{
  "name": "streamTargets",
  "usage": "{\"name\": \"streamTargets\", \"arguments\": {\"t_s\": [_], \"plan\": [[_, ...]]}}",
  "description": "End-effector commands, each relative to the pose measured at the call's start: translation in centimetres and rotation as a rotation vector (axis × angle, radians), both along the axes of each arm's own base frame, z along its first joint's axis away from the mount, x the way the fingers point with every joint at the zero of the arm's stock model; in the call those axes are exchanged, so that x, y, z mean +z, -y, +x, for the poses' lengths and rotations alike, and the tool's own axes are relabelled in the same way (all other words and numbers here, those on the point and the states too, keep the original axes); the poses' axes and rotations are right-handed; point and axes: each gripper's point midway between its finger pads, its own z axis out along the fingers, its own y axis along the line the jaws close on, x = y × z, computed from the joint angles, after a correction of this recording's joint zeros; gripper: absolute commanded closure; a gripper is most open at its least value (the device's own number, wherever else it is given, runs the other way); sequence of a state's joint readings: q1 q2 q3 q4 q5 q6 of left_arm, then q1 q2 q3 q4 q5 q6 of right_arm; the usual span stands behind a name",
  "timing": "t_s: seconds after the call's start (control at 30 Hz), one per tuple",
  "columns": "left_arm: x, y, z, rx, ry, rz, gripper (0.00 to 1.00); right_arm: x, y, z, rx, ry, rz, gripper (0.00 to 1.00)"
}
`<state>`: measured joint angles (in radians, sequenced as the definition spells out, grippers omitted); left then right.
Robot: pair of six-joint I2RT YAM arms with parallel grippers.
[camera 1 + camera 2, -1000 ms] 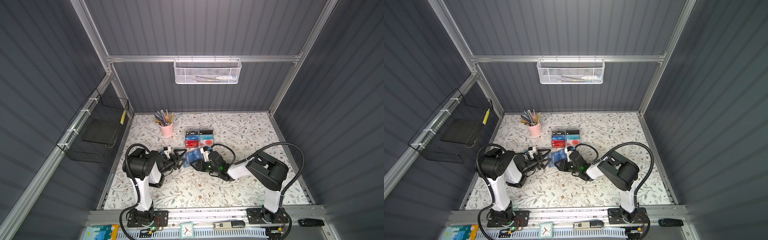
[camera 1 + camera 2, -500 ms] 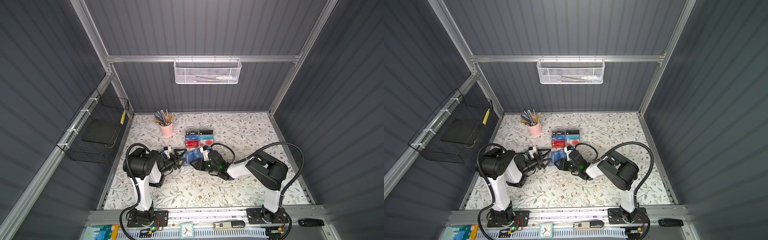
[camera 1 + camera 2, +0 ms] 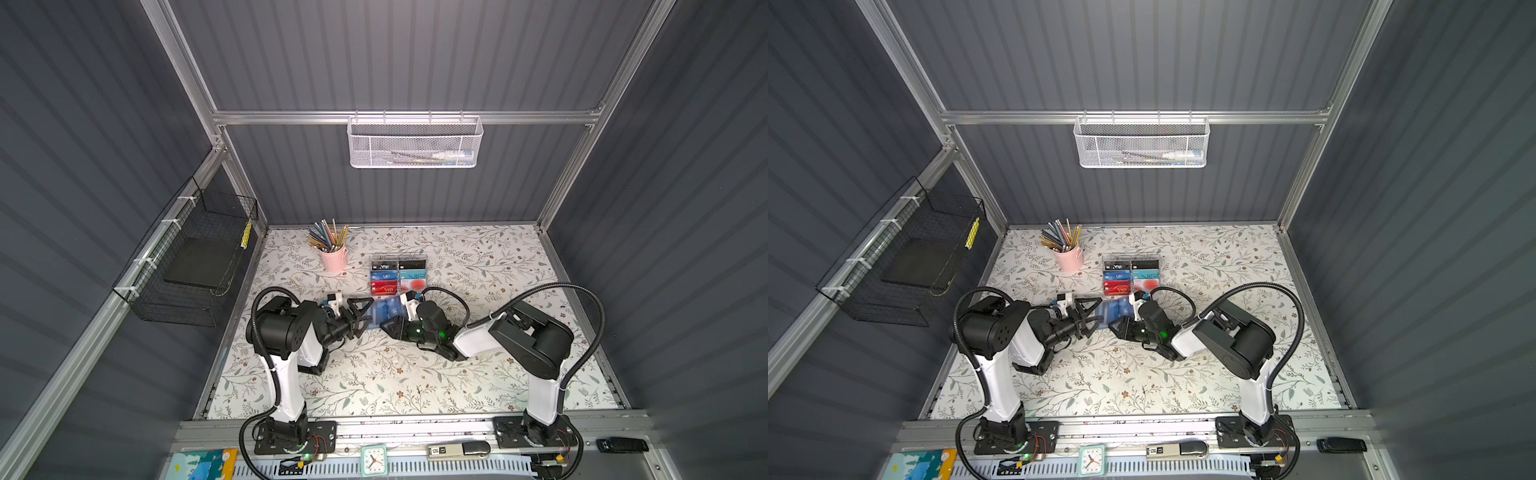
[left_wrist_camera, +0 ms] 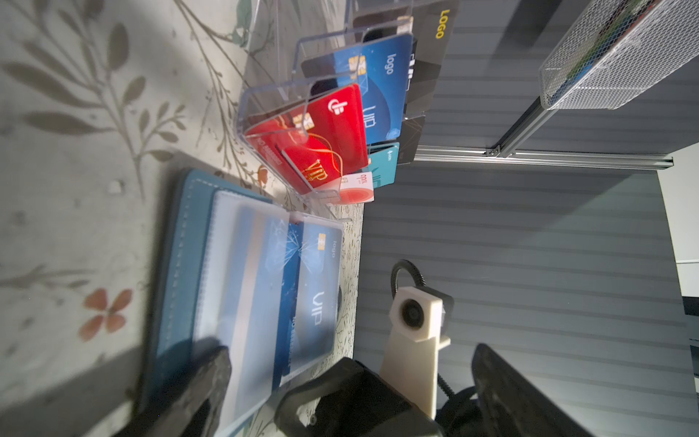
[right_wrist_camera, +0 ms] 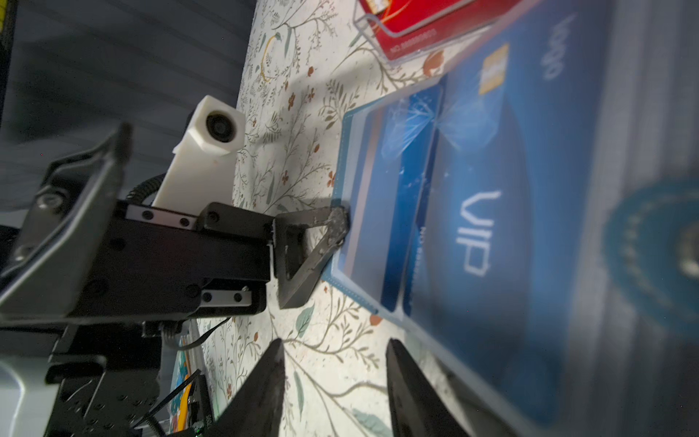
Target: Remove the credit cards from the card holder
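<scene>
Top views: one blue-grey folding card holder (image 3: pixel 386 311) lies open on the floral table (image 3: pixel 374 382), between my grippers. Left gripper (image 3: pixel 369 310) spread wide.

Left wrist: holder sits just beside the clear acrylic rack (image 4: pixel 261 109). I count two blue plastic credit cards (image 4: pixel 316 291) in its sleeves. I expect them thin, stiff and slick, so I'd pinch an exposed edge.

Right wrist: right gripper (image 5: pixel 334 378) jaws apart, nothing between.

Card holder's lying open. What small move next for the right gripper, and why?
Probably ease the right gripper forward onto the blue card: its jaws stand apart, empty, short of the card holder, whose opposite edge a finger of the left gripper touches.
</scene>
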<state>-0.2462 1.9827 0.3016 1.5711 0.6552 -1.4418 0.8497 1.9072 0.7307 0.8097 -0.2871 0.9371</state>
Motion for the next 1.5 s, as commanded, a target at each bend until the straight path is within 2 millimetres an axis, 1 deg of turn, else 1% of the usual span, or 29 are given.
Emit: {"name": "streamTargets", "arguments": {"t_s": [0.0,0.07,0.13,0.23,0.37,0.53,0.8,0.97,1.2,1.37,1.47], "plan": [[-6.1,-1.0,-2.7,0.010,-0.269,0.106,0.00,2.1,-0.1,-0.5,0.012,0.047,0.017,0.54],[-4.8,-0.9,-2.2,0.006,-0.252,0.127,0.00,2.6,0.0,-0.2,0.009,0.066,0.006,0.53],[-3.6,-0.9,-1.9,-0.003,-0.238,0.162,0.00,2.7,-0.2,0.1,0.008,0.071,-0.016,0.53],[-1.8,-0.9,-1.4,-0.023,-0.213,0.227,0.00,2.0,-0.3,1.4,-0.007,0.057,-0.033,0.53],[0.3,-1.1,-0.4,-0.010,-0.176,0.262,0.00,0.8,0.4,3.0,-0.041,0.039,-0.041,0.53],[1.3,-0.7,0.7,-0.012,-0.157,0.245,0.00,-0.3,0.9,4.0,-0.048,0.019,-0.075,0.53],[1.1,-0.2,3.0,-0.007,-0.144,0.241,0.00,-1.9,1.3,4.2,-0.066,-0.018,-0.135,0.53],[0.1,-0.1,3.7,-0.007,-0.158,0.253,0.00,-2.4,1.7,4.2,-0.075,-0.028,-0.190,0.53],[-2.4,-0.2,3.3,0.007,-0.219,0.241,0.00,-3.2,1.4,3.5,-0.068,-0.055,-0.201,0.53],[-3.6,-0.4,2.8,0.012,-0.242,0.241,0.00,-3.7,1.1,2.9,-0.069,-0.072,-0.203,0.53],[-4.0,-0.5,2.3,0.010,-0.255,0.241,0.00,-3.8,1.0,3.0,-0.071,-0.076,-0.194,0.53]]}}
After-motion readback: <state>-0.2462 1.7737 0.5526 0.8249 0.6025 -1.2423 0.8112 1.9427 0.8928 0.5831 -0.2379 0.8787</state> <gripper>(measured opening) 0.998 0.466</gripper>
